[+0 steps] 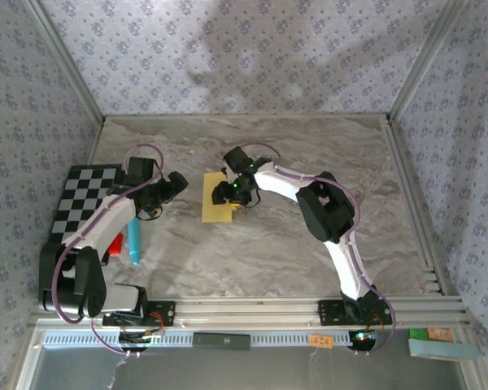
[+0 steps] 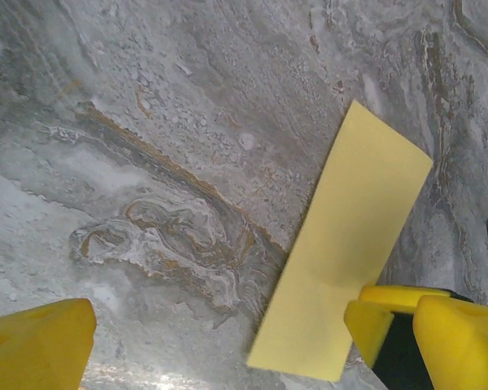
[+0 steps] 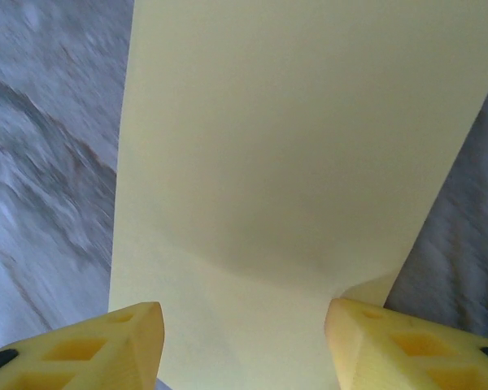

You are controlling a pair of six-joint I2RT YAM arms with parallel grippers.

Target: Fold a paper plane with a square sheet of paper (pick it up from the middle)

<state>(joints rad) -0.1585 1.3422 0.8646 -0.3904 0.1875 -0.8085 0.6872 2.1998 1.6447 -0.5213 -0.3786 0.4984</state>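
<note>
Yellow paper [image 1: 214, 211] lies flat near the middle of the bench [image 1: 325, 138], centre-left in the top view. It is already a long narrow strip rather than a full square. It sits well apart from the checkered board [image 1: 85, 199] at the left edge and the blue pen [image 1: 134, 242] lower left. The right gripper [image 1: 230, 193] is directly over the strip. In its wrist view the fingers [image 3: 106, 345] stand apart at the bottom corners with paper spanning the gap between them, not clamped. The left gripper [image 1: 172, 187] hangs just left of the strip with its jaws spread wide and nothing between them. In its wrist view one of the right gripper's fingers overlaps the strip's lower right edge. The step in hand looks like a pinch-up from the middle by the right arm. To do it well, keep the fingers centred across the strip's width and press the tips lightly onto the sheet. Close slowly so the paper bows up into the gap instead of sliding, and do not crumple the existing fold. The left arm should come down low beside the near edge, ready to pin or catch. Lift only once a ridge is gripped.
</note>
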